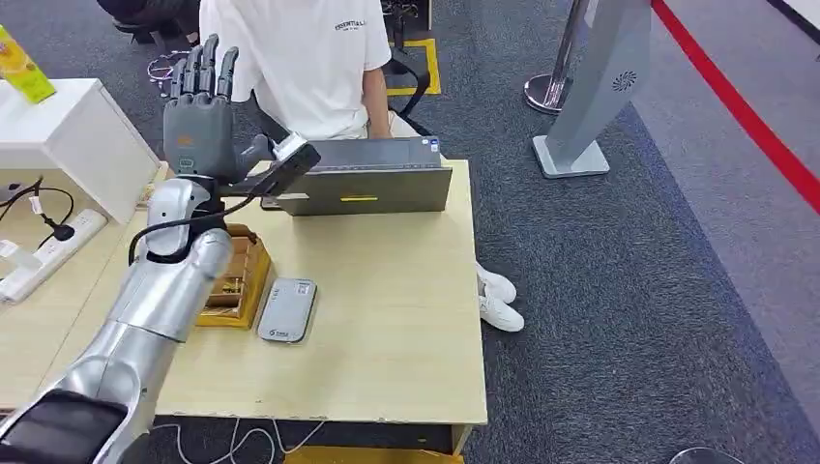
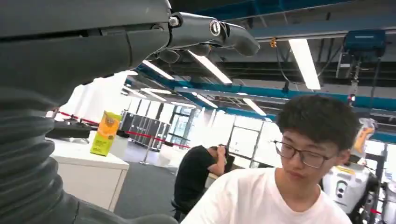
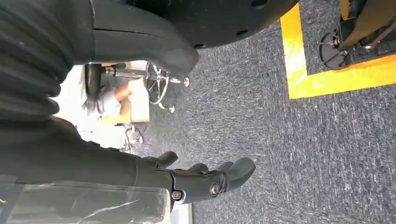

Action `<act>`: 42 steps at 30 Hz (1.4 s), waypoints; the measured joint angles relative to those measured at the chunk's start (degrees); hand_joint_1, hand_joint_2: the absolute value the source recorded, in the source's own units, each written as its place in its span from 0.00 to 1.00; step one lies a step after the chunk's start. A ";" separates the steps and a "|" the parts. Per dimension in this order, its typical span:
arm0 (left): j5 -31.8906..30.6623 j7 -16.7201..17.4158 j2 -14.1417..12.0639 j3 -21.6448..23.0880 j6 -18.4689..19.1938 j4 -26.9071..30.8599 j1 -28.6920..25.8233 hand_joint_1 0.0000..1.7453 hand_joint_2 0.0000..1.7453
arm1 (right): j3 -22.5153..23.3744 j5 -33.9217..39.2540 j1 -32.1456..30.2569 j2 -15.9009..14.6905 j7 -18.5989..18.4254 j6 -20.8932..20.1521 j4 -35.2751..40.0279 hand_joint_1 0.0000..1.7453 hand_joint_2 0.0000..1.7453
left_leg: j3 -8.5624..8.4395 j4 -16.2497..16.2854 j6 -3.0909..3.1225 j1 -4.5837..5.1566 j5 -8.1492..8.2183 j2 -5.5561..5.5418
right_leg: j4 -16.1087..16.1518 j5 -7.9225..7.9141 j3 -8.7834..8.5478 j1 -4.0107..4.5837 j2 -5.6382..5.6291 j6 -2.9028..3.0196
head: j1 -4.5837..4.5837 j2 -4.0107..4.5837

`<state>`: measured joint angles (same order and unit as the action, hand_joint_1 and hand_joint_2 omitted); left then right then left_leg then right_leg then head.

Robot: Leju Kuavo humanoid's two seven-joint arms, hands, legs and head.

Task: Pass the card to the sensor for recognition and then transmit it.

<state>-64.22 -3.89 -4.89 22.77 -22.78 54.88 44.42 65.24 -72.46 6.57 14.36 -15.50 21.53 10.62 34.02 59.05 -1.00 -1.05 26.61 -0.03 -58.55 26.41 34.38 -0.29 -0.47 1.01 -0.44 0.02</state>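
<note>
Sensor (image 1: 287, 309) lies beside wooden tray (image 1: 237, 280) (laptop (image 1: 372, 176) behind).

Head high; wrists close, perhaps tilted.

Bright, even light on table (image 1: 387, 290), soft shadows; ceiling lamps (image 2: 303, 60) glare, windows washed out white; hand (image 2: 70, 56) up close dark and blurry
</note>
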 joint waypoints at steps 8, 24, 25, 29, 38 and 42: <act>0.55 -0.57 -18.35 3.26 0.33 26.21 -24.31 0.00 1.00 | 2.69 2.84 -0.28 0.11 1.07 1.97 0.00 0.00 1.00 | -0.42 -0.29 -0.16 0.00 0.25 0.63 | -0.01 0.30 -0.01 -0.01 -0.64 0.27 | -0.04 0.00; 1.64 -2.58 -28.92 3.43 10.72 28.89 -30.34 0.00 1.00 | 3.72 2.82 -0.12 0.11 0.72 1.75 0.00 0.00 1.00 | -0.32 -0.29 -0.26 -0.08 0.18 0.19 | -0.02 0.31 -0.07 0.08 -0.15 0.33 | -0.02 -0.02; 1.64 -2.52 -28.92 3.50 10.83 28.83 -30.34 0.00 1.00 | 3.74 2.84 -0.11 0.11 0.72 1.82 0.00 0.00 1.00 | -0.32 -0.29 -0.25 -0.08 0.18 0.19 | -0.02 0.31 -0.07 0.08 -0.15 0.33 | -0.04 0.00; 1.60 -2.25 -28.90 3.70 12.53 28.59 -30.12 0.00 1.00 | 3.85 3.00 -0.08 0.11 0.64 2.21 0.00 0.00 1.00 | -0.33 -0.28 -0.25 -0.08 0.18 0.19 | -0.01 0.31 -0.04 0.08 -0.15 0.34 | -0.02 0.00; 1.71 -3.13 -29.53 4.94 10.00 31.57 -31.99 0.00 1.00 | 4.24 4.09 -0.05 0.13 1.22 3.06 0.00 0.00 1.00 | -0.31 -0.29 -0.25 -0.08 0.18 0.21 | -0.02 0.32 -0.06 0.08 -0.17 0.34 | -0.04 -0.02; 3.06 -4.11 -31.88 6.17 10.63 38.08 -35.73 0.00 1.00 | 4.86 5.12 -0.08 0.15 1.75 3.96 0.00 0.00 1.00 | -0.31 -0.29 -0.24 -0.08 0.20 0.22 | -0.01 0.34 -0.04 0.08 -0.18 0.33 | -0.02 0.00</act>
<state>-61.15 -8.00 -36.77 28.94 -12.15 92.96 8.69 70.10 -67.34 6.49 14.51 -13.75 25.49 10.62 33.70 58.76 -1.25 -1.13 26.81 0.19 -58.57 26.75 34.34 -0.21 -0.64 1.33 -0.46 0.02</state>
